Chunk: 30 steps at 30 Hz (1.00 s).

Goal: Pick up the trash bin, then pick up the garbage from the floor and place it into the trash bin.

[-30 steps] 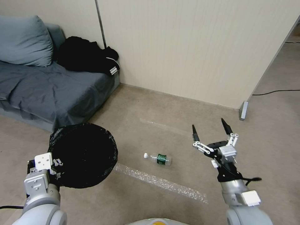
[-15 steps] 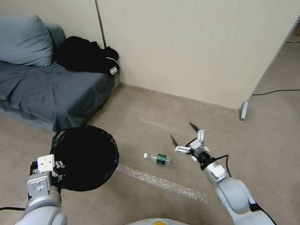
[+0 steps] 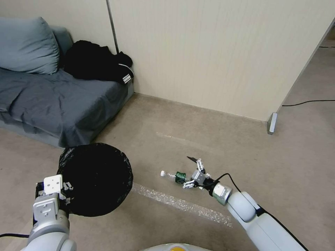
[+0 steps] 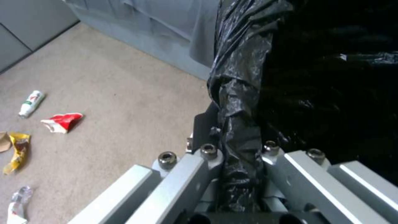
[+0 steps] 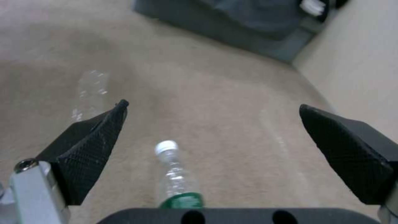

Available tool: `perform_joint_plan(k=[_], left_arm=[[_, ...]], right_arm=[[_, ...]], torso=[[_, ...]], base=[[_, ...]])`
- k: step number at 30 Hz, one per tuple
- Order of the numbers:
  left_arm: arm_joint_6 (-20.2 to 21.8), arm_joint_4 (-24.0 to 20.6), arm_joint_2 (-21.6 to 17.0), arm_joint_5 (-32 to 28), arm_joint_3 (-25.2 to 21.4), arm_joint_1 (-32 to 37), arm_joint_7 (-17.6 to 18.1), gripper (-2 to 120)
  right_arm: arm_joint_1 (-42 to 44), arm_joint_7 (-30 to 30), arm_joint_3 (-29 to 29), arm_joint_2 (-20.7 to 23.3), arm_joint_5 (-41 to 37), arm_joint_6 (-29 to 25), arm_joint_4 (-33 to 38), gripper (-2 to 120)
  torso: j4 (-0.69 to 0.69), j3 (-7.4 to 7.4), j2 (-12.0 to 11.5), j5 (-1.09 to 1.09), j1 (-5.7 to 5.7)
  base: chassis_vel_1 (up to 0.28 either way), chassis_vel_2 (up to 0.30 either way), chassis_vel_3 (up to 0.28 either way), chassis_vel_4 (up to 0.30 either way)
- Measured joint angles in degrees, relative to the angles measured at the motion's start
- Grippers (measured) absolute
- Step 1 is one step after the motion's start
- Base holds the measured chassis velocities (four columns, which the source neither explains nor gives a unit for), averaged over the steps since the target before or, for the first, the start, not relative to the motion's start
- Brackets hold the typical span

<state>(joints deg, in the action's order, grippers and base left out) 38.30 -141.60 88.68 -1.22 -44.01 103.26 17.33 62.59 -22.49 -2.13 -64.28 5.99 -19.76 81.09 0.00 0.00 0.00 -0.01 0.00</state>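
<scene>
The trash bin (image 3: 94,179), lined with a crinkled black bag, hangs at the lower left of the head view. My left gripper (image 3: 66,188) is shut on its near rim; the left wrist view shows the fingers (image 4: 207,152) clamping the bag's fold (image 4: 238,124). Garbage on the floor: a clear bottle (image 3: 171,175) with a green label lies on its side. My right gripper (image 3: 186,173) is low over the bottle's base end, open, one finger on each side. In the right wrist view the bottle (image 5: 176,174) lies between the wide-apart fingers (image 5: 89,146), cap pointing away.
More litter lies on the carpet in the left wrist view: a white bottle (image 4: 31,103), a red wrapper (image 4: 62,122), a yellow wrapper (image 4: 16,151). A grey sofa (image 3: 52,97) with a black jacket (image 3: 94,64) stands left. A shiny strip (image 3: 181,205) crosses the floor.
My right arm has swung down and to the left, from above the floor to right over the bottle, its gripper still open. The bin has sunk slightly.
</scene>
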Motion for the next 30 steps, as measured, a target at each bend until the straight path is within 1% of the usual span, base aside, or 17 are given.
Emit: perform_joint_plan(k=[1, 3, 4, 7, 8, 9, 11, 14, 15, 18, 19, 25, 30], left_arm=[[0.0, 0.0, 0.0, 0.0, 0.0, 0.0, 0.0, 1], [0.0, 0.0, 0.0, 0.0, -0.2, 0.1, 0.0, 1], [0.0, 0.0, 0.0, 0.0, -0.2, 0.1, 0.0, 1], [0.0, 0.0, -0.1, 0.0, -0.3, 0.3, 0.0, 1], [0.0, 0.0, -0.1, 0.0, -0.3, 0.3, 0.0, 1], [-0.1, 0.0, -0.1, 0.0, -0.3, 0.4, 0.0, 1], [-0.1, 0.0, -0.1, 0.0, -0.3, 0.5, 0.0, 1], [-0.1, 0.0, 0.0, 0.2, -0.3, 0.8, 0.0, 1], [-0.1, 0.0, 0.0, 0.2, -0.3, 0.8, 0.0, 1], [-0.2, 0.0, 0.1, 0.2, -0.3, 0.9, 0.0, 1], [-0.2, 0.0, 0.1, 0.2, -0.3, 0.9, 0.0, 1], [-0.2, -0.1, 0.2, 0.4, -0.4, 1.3, 0.0, 1], [-0.3, -0.3, 0.2, 0.4, -0.6, 1.6, 0.0, 1]], right_arm=[[0.0, 0.0, 0.0, 0.0, 0.0, 0.0, 0.0, 100], [-1.9, -3.0, 0.4, -2.3, 1.3, -1.5, -3.8, 100], [-1.9, -3.0, 0.4, -2.3, 1.3, -1.5, -3.8, 100], [-4.1, -5.3, 0.5, -5.0, 2.2, -3.5, -9.1, 100], [-4.1, -5.3, 0.5, -5.0, 2.2, -3.5, -9.1, 100], [-4.9, -6.1, 0.5, -6.0, 2.5, -4.1, -11.2, 100], [-5.0, -6.2, 0.5, -6.1, 2.5, -4.2, -11.6, 100], [-7.1, -8.6, 0.2, -8.2, 2.5, -6.2, -17.8, 100], [-7.1, -8.6, 0.2, -8.2, 2.5, -6.2, -17.8, 100], [-8.4, -10.6, 0.1, -9.0, 2.4, -7.1, -20.9, 100], [-8.4, -10.6, 0.1, -9.0, 2.4, -7.1, -20.9, 100], [-10.9, -13.0, 0.0, -10.1, 2.5, -8.2, -26.0, 100], [-12.5, -13.9, -0.5, -10.7, 2.7, -9.1, -29.2, 100]], torso=[[0.00, 0.00, 0.0, 0.00, 0.00], [0.00, 0.00, 0.0, 0.00, 0.00], [0.00, 0.00, 0.0, 0.00, 0.00], [0.01, 0.00, 0.0, 0.00, 0.00], [0.01, 0.00, 0.0, 0.00, 0.00], [0.01, 0.00, 0.0, 0.01, 0.00], [0.01, 0.00, 0.0, 0.00, 0.00], [0.00, 0.00, 0.0, 0.00, 0.00], [0.00, 0.00, 0.0, 0.00, 0.00], [0.00, 0.00, 0.0, 0.00, 0.00], [0.00, 0.00, 0.0, 0.00, 0.00], [0.00, 0.00, 0.0, 0.01, 0.00], [0.00, 0.00, 0.0, 0.01, 0.00]], base=[[0.000, 0.000, 0.000, 0.000], [0.000, 0.000, 0.000, 0.000], [0.000, 0.000, 0.000, 0.000], [0.000, 0.000, 0.000, 0.000], [0.000, 0.000, 0.000, 0.000], [0.000, 0.000, 0.000, 0.000], [0.000, 0.000, 0.000, 0.000], [0.000, 0.000, 0.000, 0.000], [0.000, 0.000, 0.000, 0.000], [0.000, 0.000, 0.000, 0.000], [0.000, 0.000, 0.000, 0.000], [0.000, 0.000, 0.000, 0.000], [0.000, 0.000, 0.000, 0.000]])
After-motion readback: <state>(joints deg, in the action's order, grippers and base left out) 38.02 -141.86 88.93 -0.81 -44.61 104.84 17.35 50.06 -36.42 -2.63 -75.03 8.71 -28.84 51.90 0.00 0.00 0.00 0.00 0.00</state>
